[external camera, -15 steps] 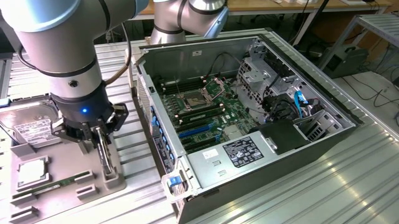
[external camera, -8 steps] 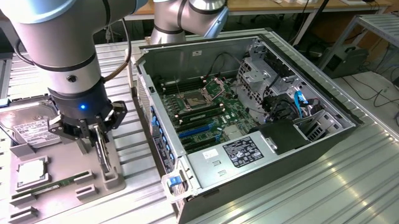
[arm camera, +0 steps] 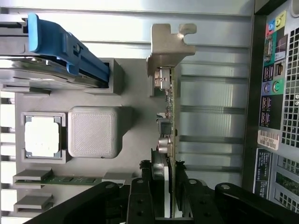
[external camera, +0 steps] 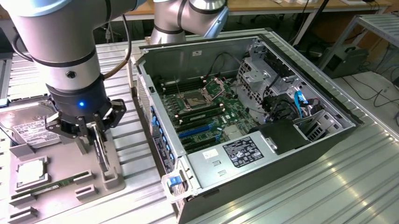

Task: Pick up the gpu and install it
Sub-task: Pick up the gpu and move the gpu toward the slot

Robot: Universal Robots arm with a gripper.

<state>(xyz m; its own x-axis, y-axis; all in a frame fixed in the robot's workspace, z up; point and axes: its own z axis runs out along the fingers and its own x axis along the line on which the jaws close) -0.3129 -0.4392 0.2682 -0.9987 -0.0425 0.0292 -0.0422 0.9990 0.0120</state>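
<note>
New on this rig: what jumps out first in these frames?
The open computer case sits mid-frame in the exterior view, its green motherboard exposed. At the exterior view's left, the gripper is closed on the gpu, which stands on edge over the grey parts tray with its silver bracket end away from the fingers. A hard drive lies on the same tray, further left.

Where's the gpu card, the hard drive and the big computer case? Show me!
gpu card [arm camera: 167,46]: wrist view, on its silvery end bracket.
hard drive [external camera: 30,127]: exterior view, on its white label.
computer case [external camera: 187,58]: exterior view, on its grey inner wall.
</note>
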